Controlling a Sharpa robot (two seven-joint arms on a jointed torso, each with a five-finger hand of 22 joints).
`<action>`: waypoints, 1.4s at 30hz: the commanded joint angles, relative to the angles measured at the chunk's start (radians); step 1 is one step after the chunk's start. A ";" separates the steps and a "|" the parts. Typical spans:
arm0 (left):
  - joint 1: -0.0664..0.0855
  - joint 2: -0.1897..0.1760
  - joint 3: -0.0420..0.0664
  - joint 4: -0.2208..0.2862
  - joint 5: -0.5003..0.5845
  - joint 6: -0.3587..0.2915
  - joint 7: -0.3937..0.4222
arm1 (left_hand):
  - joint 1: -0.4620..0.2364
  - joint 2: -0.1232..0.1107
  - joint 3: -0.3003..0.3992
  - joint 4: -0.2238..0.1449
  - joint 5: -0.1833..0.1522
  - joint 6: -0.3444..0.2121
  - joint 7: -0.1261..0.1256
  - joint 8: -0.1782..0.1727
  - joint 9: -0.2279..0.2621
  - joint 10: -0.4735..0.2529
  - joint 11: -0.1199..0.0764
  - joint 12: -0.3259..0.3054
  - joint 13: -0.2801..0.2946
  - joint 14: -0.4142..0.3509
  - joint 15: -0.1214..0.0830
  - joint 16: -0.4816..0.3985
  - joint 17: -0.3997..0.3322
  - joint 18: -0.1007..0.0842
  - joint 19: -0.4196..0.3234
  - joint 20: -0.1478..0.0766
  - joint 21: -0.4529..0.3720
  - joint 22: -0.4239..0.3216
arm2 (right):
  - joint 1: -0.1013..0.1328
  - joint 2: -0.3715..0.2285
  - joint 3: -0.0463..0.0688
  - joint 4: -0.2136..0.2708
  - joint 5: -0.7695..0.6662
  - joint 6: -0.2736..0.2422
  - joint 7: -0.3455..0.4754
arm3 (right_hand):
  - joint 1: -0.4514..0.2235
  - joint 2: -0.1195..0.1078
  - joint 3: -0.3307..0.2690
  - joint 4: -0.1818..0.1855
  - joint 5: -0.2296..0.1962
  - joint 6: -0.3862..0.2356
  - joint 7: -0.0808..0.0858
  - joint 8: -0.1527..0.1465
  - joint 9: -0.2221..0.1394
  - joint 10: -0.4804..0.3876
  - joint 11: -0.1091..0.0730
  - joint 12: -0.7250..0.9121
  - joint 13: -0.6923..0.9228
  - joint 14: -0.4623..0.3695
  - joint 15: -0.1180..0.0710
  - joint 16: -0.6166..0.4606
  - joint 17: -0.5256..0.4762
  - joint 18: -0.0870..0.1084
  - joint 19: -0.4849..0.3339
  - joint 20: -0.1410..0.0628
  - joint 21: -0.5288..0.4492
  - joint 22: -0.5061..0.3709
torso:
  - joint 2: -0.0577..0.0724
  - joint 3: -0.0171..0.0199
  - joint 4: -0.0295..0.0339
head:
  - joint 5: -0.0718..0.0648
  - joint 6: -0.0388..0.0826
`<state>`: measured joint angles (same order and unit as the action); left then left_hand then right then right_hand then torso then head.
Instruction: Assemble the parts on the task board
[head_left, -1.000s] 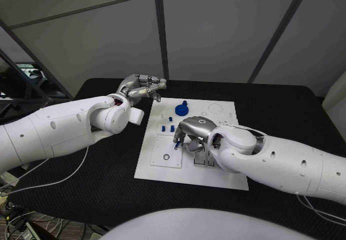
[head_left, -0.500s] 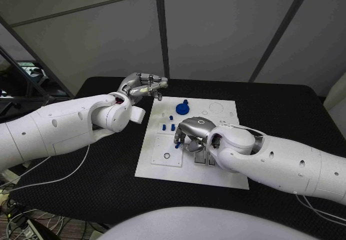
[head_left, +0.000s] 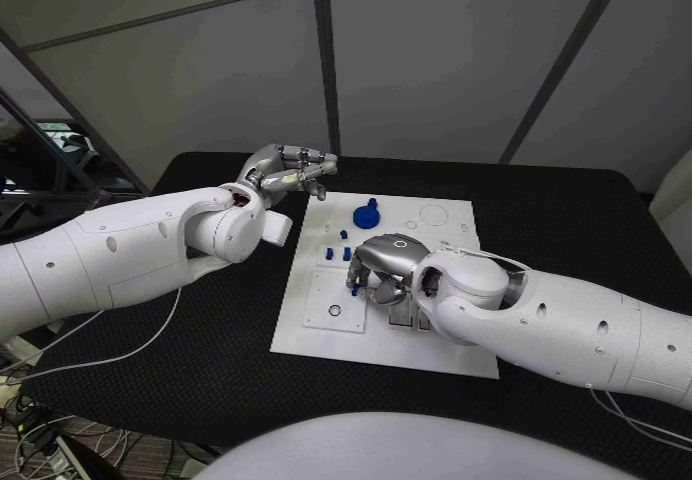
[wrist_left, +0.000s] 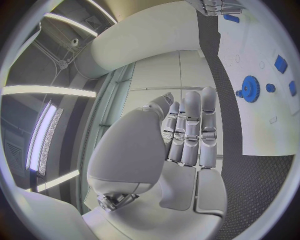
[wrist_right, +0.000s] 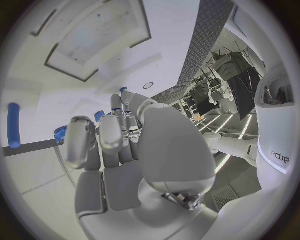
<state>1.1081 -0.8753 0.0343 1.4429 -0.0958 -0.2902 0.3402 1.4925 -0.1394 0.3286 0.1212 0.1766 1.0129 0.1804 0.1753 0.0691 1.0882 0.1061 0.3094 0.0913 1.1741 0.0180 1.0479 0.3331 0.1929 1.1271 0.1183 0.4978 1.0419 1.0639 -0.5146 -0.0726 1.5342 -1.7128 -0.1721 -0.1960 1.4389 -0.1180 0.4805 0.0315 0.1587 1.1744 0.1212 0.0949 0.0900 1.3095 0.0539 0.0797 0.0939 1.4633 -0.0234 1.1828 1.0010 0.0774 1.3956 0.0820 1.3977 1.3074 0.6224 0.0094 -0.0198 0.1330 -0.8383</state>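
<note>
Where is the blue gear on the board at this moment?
In the head view the blue gear sits at the far end of the board, left of its middle, beyond the right hand and right of the left hand.

My white task board (head_left: 325, 330) lies flat mid-table. A blue gear (head_left: 366, 214) stands near its far edge, small blue pegs (head_left: 346, 254) just nearer me, upright.

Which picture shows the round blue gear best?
The left wrist view: the blue gear lies unblocked on the white task board, its toothed rim visible. The head view shows it smaller, beyond the right hand. In the right wrist view just a blue edge peeks out behind the fingers.
</note>
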 joint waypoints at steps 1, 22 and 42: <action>0.002 0.002 0.001 0.001 0.003 0.012 0.011 | -0.008 0.001 0.006 0.001 0.002 -0.007 0.000 -0.002 -0.001 -0.006 -0.001 0.003 -0.001 -0.004 0.005 -0.005 -0.002 -0.013 -0.004 0.001 -0.004 0.001 | -0.002 -0.001 -0.019 0.002 -0.011 0.027 -0.008 | -0.012 -0.003 -0.009 -0.001 0.006 0.003 0.006 0.002 0.002 -0.001 0.000 -0.005 0.001 0.026 -0.001 0.005 -0.002 -0.018 0.005 0.003 0.005 0.044 | 0.000 0.0001 -0.0012 | 0.000 0.000; 0.002 0.007 0.001 -0.004 0.003 0.015 0.007 | -0.010 0.003 0.009 0.000 0.002 -0.008 0.001 -0.001 0.000 -0.007 -0.001 0.005 -0.001 -0.004 0.006 -0.005 -0.002 -0.013 -0.004 0.002 -0.005 0.001 | -0.002 -0.011 -0.041 0.000 -0.012 -0.093 -0.013 | -0.064 -0.053 -0.047 0.016 0.024 -0.138 0.040 -0.033 -0.024 -0.214 0.051 -0.010 -0.030 -0.043 0.041 -0.104 -0.170 0.026 -0.145 0.040 -0.139 -0.123 | -0.001 0.0010 0.0001 | -0.001 0.002; 0.001 0.005 0.001 -0.011 0.003 0.025 -0.002 | -0.011 0.003 0.010 -0.001 0.001 -0.008 0.001 0.000 0.000 -0.008 -0.001 0.006 -0.001 -0.004 0.006 -0.005 -0.002 -0.013 -0.004 0.002 -0.005 0.001 | 0.002 -0.201 0.019 0.159 0.013 -0.220 -0.035 | -0.077 -0.068 -0.079 0.032 0.011 -0.152 0.032 -0.028 -0.021 -0.217 0.044 0.026 -0.026 -0.039 0.037 -0.100 -0.179 0.027 -0.140 0.041 -0.142 -0.124 | -0.001 0.0011 -0.0022 | -0.020 0.028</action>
<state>1.1080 -0.8707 0.0343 1.4321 -0.0953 -0.2804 0.3366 1.4884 -0.1352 0.3341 0.1214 0.1767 1.0131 0.1803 0.1753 0.0692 1.0882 0.1061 0.3093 0.0914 1.1741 0.0180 1.0480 0.3325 0.1929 1.1272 0.1183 0.4978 1.0418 1.0636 -0.7101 -0.0562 1.6854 -1.7103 -0.3538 -0.2139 1.3618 -0.1775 0.4068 0.0640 0.1732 1.0227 0.1585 0.0658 0.0680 1.0915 0.1034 0.1034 0.0666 1.4254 0.0179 1.0822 0.8225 0.0933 1.2541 0.1230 1.2613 1.1834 0.6199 0.0102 -0.0226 0.1197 -0.8152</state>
